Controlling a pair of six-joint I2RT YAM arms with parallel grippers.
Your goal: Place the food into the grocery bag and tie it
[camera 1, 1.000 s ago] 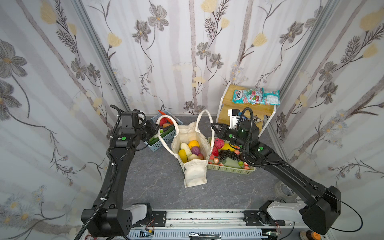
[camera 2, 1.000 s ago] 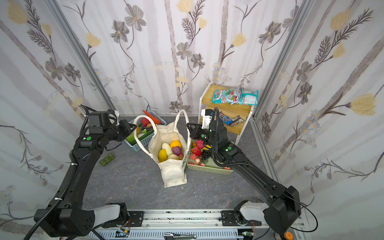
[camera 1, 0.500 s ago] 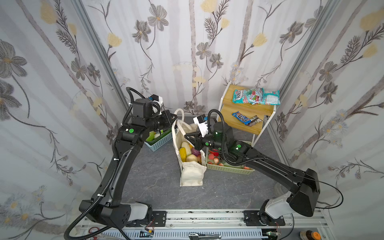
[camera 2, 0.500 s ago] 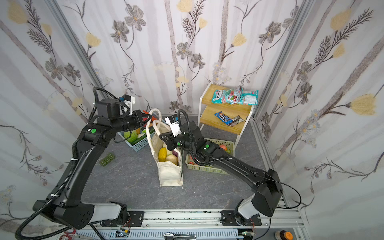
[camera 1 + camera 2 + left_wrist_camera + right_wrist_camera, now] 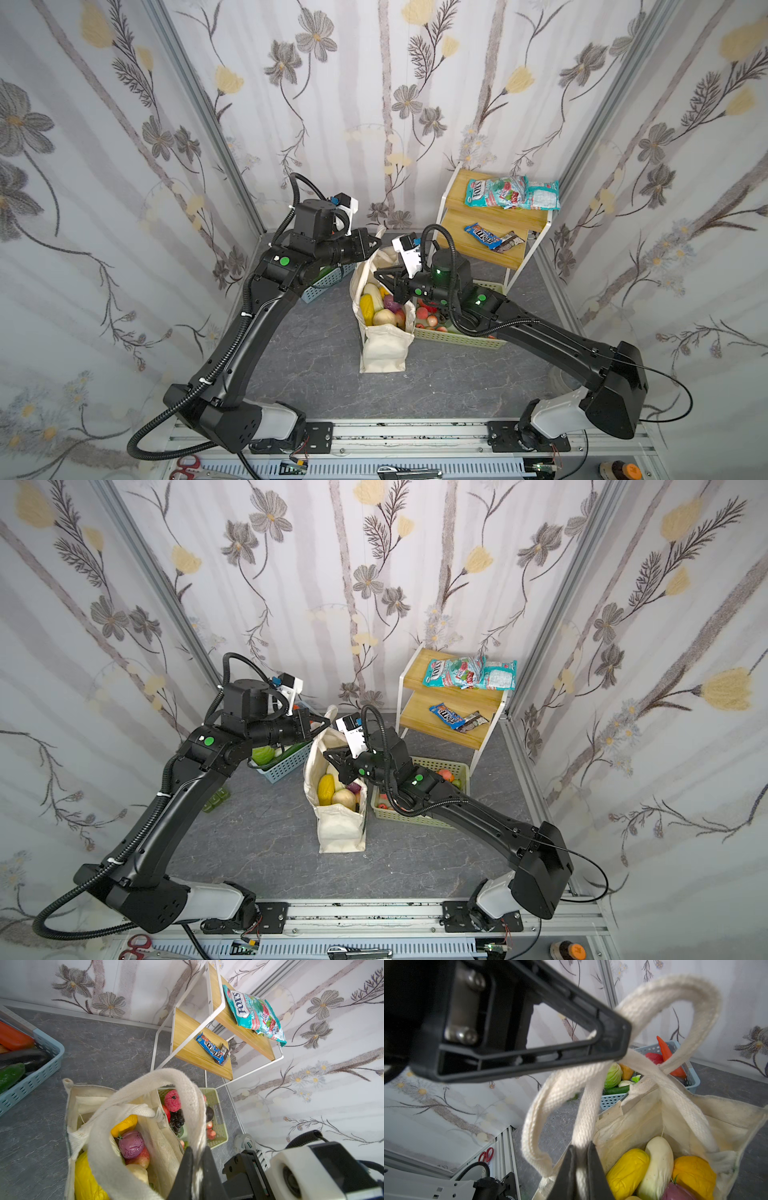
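The left hand (image 5: 196, 1154) is clamped on a cream handle loop (image 5: 176, 1078) of the grocery bag (image 5: 384, 351), its black fingers pinching the woven strap flat above the bag's mouth. The right hand (image 5: 580, 1152) is pinched tight on the second handle loop (image 5: 588, 1103), and in the right wrist view the two straps cross just above the bag's rim, with the left hand's fingertip pressed to its strap there. The bag stands upright on the grey marbled desk (image 5: 311, 370), plain pocket facing the arms' bases. Inside it lie a yellow oblong fruit (image 5: 627, 1167), a pale white-green vegetable (image 5: 656, 1165), a round orange (image 5: 693, 1172) and a purple piece (image 5: 131, 1144). A pale green basket (image 5: 461, 338) of produce touches the bag on the right arm's side. A blue basket (image 5: 31, 1082) with green and red vegetables sits behind the bag on the left arm's side. Behind the bag, past the green basket, stands a white-framed wooden shelf (image 5: 490, 220). Its top board carries teal packets (image 5: 249, 1012) reading "FOX'S", the lower board a blue packet (image 5: 212, 1049) reading "m&m's". Red-handled scissors (image 5: 486, 1154) lie by the rail, well apart from the bag.
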